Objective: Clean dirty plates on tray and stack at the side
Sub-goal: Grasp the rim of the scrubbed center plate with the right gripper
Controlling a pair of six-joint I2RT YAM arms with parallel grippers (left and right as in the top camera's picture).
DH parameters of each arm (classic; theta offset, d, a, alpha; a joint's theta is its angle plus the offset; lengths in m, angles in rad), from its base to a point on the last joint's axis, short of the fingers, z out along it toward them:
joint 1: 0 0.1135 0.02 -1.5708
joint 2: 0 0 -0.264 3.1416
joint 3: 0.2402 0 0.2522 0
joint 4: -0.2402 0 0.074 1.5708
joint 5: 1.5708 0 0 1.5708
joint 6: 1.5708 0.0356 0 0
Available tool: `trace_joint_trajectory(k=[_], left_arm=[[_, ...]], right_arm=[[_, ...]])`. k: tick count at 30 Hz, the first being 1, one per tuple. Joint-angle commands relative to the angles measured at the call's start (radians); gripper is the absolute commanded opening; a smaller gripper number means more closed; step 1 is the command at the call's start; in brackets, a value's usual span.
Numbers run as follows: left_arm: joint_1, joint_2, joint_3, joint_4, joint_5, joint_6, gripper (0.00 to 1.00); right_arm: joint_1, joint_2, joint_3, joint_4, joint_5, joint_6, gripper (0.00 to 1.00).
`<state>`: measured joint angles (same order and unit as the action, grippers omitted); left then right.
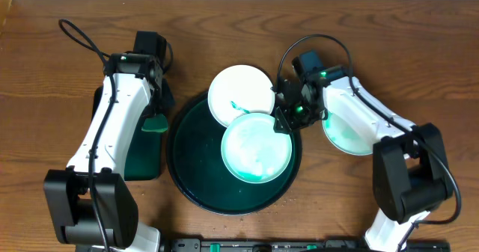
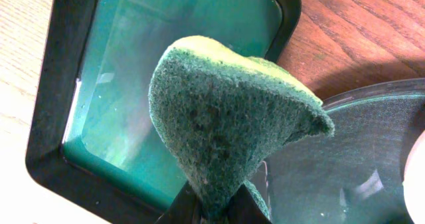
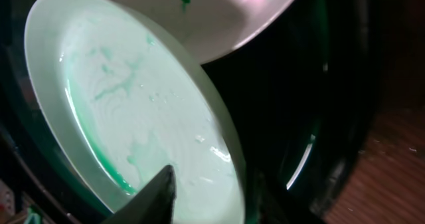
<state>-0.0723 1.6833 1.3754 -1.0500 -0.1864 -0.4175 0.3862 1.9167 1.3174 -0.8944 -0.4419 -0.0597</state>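
Observation:
The round dark green tray (image 1: 187, 170) holds two plates that overlap: a white plate (image 1: 239, 91) with a small teal smear at the back, and a pale teal-tinted plate (image 1: 256, 146) in front. A third teal-tinted plate (image 1: 346, 132) lies on the table at the right, partly under my right arm. My right gripper (image 1: 287, 116) straddles the rim of the pale teal plate (image 3: 133, 111), one finger on its wet face, one under its edge (image 3: 212, 197). My left gripper (image 2: 216, 209) is shut on a green sponge (image 2: 226, 117) over the rectangular tray.
A smaller rectangular dark green tray (image 1: 138, 158) with teal liquid (image 2: 166, 64) sits left of the round tray (image 2: 358, 157), under my left arm. Cables loop along both arms over the wooden table.

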Motion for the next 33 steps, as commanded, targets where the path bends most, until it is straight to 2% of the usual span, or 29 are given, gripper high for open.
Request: trace_joint_trajectory(k=[1,5,18,19,21,23,33], left_arm=[[0.004,0.0,0.016,-0.002,-0.016,0.016,0.07],[0.004,0.0,0.016,0.004,-0.016,0.016,0.07],[0.004,0.0,0.016,0.007,-0.016,0.016,0.07],[0.004,0.0,0.016,0.008,-0.014,0.016,0.07],[0.004,0.0,0.016,0.012,-0.005,0.016,0.08],[0.004,0.0,0.016,0.015,-0.005,0.016,0.07],[0.004,0.0,0.016,0.016,-0.005,0.016,0.07]], right_arm=[[0.002,0.0,0.01,-0.004,-0.064,-0.028,0.31],[0.003,0.003,0.006,-0.012,-0.061,-0.027,0.28],[0.019,0.06,-0.048,0.058,-0.004,-0.016,0.29],[0.019,0.06,-0.048,0.058,-0.004,-0.016,0.28],[0.019,0.064,-0.048,0.06,-0.004,-0.016,0.18],[0.021,0.066,-0.048,0.061,-0.004,-0.016,0.01],[0.028,0.016,-0.047,0.036,-0.011,-0.016,0.01]])
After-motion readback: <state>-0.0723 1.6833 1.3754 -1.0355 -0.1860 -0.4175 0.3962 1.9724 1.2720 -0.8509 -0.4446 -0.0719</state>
